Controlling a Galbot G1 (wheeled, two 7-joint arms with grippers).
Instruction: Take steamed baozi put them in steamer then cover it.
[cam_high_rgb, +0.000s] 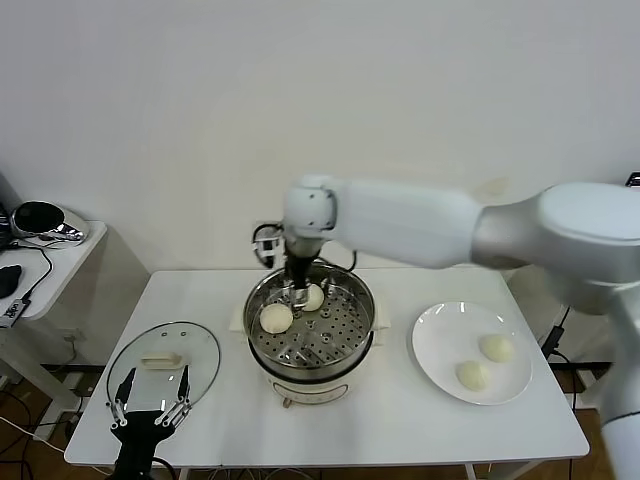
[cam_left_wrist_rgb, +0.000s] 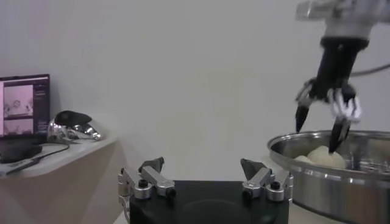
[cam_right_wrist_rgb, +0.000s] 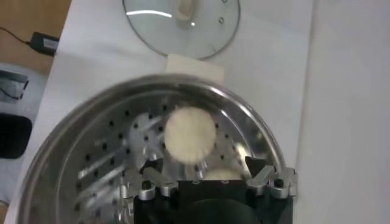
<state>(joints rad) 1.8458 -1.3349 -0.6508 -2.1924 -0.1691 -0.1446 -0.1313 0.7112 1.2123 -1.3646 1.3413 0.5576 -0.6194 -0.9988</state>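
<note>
Loading baozi: two (cam_high_rgb: 277, 318) sit in the steamer (cam_high_rgb: 352, 340), right hand (cam_high_rgb: 300, 292) open just above them. Next — two baozi (cam_high_rgb: 496, 347) on the plate (cam_high_rgb: 432, 350), three o'clock. Cover (cam_high_rgb: 200, 345) lies at nine o'clock, left hand (cam_high_rgb: 150, 410) open beside it.
</note>
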